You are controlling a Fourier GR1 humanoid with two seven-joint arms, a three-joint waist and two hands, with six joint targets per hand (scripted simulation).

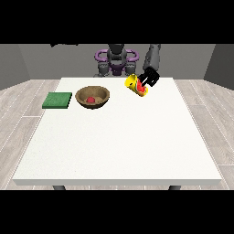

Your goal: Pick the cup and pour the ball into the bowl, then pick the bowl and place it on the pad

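Your hand (149,77) at the view's right holds the cup (136,85) above the table's (119,146) far edge, right of the middle, fingers curled round it; the cup is tilted on its side with its mouth turned toward the view's left. You can see red inside the cup's mouth, though whether that is lining or something else you cannot tell. The ball (91,98) already lies in the bowl (92,97), which sits near the far edge, left of the middle, well apart from the cup. So the pour looks done, as far as you can judge from this. The pad (57,100) lies just beside the bowl, toward the table's far left corner, with nothing on it. What is left for you: set the cup down, take the bowl, and put it on the pad. The other hand only just shows at the view's top edge, left of the middle, so you cannot say much about it.
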